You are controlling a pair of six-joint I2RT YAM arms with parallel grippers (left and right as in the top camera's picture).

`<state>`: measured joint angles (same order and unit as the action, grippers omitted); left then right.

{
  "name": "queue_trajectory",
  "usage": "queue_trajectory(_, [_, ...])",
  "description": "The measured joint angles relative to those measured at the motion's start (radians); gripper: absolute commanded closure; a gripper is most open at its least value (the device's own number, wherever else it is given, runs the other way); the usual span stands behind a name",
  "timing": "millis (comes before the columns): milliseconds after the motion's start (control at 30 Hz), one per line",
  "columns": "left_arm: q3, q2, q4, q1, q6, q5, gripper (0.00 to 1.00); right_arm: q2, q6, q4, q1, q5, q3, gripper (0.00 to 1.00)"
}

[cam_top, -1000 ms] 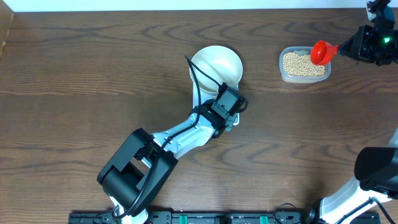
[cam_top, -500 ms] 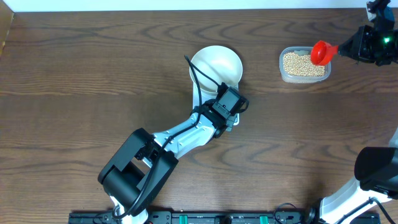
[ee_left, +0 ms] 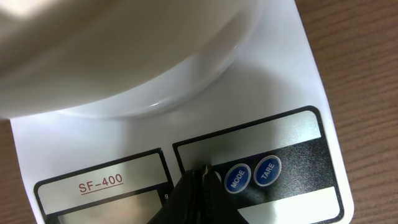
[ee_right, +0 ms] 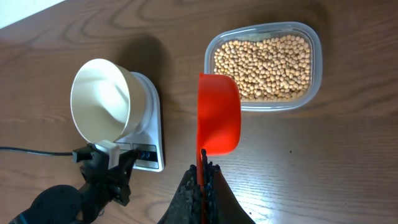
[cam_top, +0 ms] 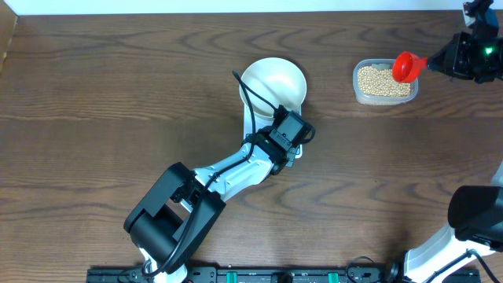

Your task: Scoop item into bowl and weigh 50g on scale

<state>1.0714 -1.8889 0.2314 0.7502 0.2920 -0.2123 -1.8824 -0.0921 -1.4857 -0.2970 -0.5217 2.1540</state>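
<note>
Spreading under everything is the dark wooden surface [cam_top: 94, 79], and across it the left arm [cam_top: 228, 169] reaches from the near edge up to the middle. There the white bowl [cam_top: 259, 75] stands on the scale [ee_left: 280, 87] and covers most of its platform. That much of the set-up is done, though the bowl's inside shows bare white.

Well apart to the right sits the clear tub [ee_right: 273, 106]. The red scoop [ee_right: 219, 115] hangs in the air at the tub's edge nearest the right arm. Its hollow faces sideways and looks empty, and the right jaws are clamped on its handle.

Smaller again are the two blue buttons on the scale's front panel, MODE [ee_left: 237, 177] and TARE [ee_left: 268, 170]. The left jaws are closed with nothing between them, their tip down on the panel just left of MODE. Whether the tip presses anything there I cannot tell, and the readout is cut off at the frame's edge. My guess is that the scale is being switched on or zeroed.

Smallest are the beans [ee_right: 264, 65]. All that show lie in a level bed in the tub, with none in the bowl — so the task looks to be at its start. The scooping, the pouring and the trimming to the target weight are all left.
</note>
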Motion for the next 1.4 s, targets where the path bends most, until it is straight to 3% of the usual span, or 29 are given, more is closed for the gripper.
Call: queue_trajectory(1400, [-0.018, 0.026, -0.016, 0.003, -0.084, 0.024, 0.93, 0.0, -0.003, -0.002, 0.0, 0.0, 0.0, 0.99])
